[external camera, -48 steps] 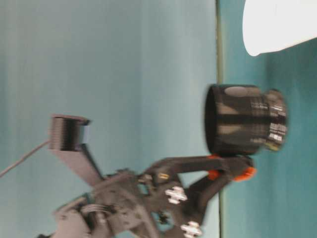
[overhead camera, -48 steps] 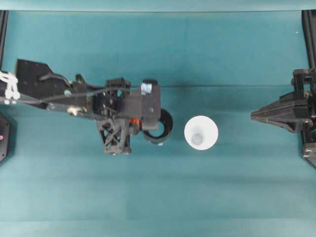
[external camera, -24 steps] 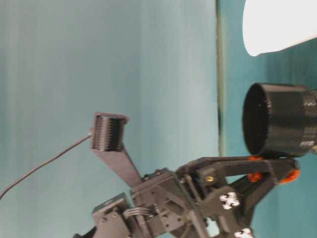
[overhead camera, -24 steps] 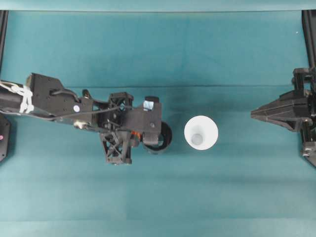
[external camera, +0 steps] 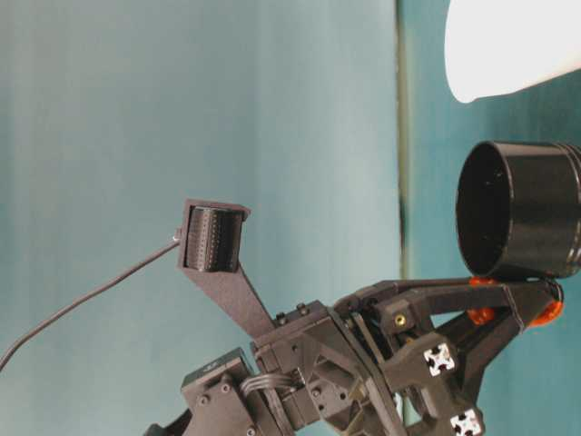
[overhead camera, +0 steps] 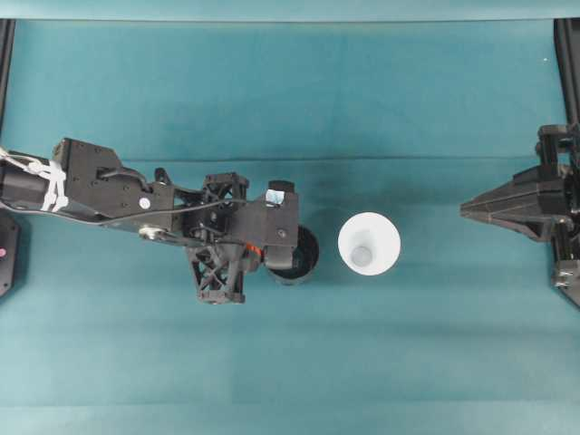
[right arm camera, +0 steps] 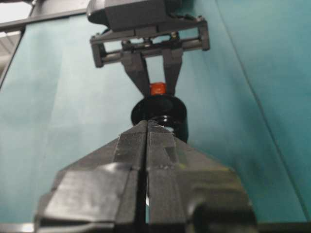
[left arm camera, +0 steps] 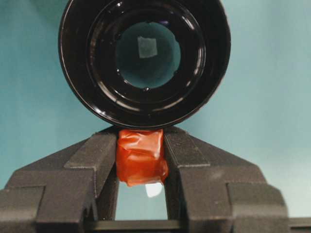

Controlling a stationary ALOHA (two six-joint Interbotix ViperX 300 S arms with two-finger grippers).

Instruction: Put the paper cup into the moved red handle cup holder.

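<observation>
At the middle of the teal table (overhead camera: 408,109), the left gripper (left arm camera: 141,160) has carried the glossy black round cup holder (overhead camera: 300,257) lower and a touch closer to the plain white tapered paper cup (overhead camera: 369,243) than a second ago. Its fingers (left arm camera: 99,155) pinch the holder's small orange-red handle (left arm camera: 141,156). The holder stands upright, mouth open, just at nine o'clock of the cup, not touching. The right gripper (overhead camera: 467,211), at three o'clock, has its fingers pressed together on nothing.
</observation>
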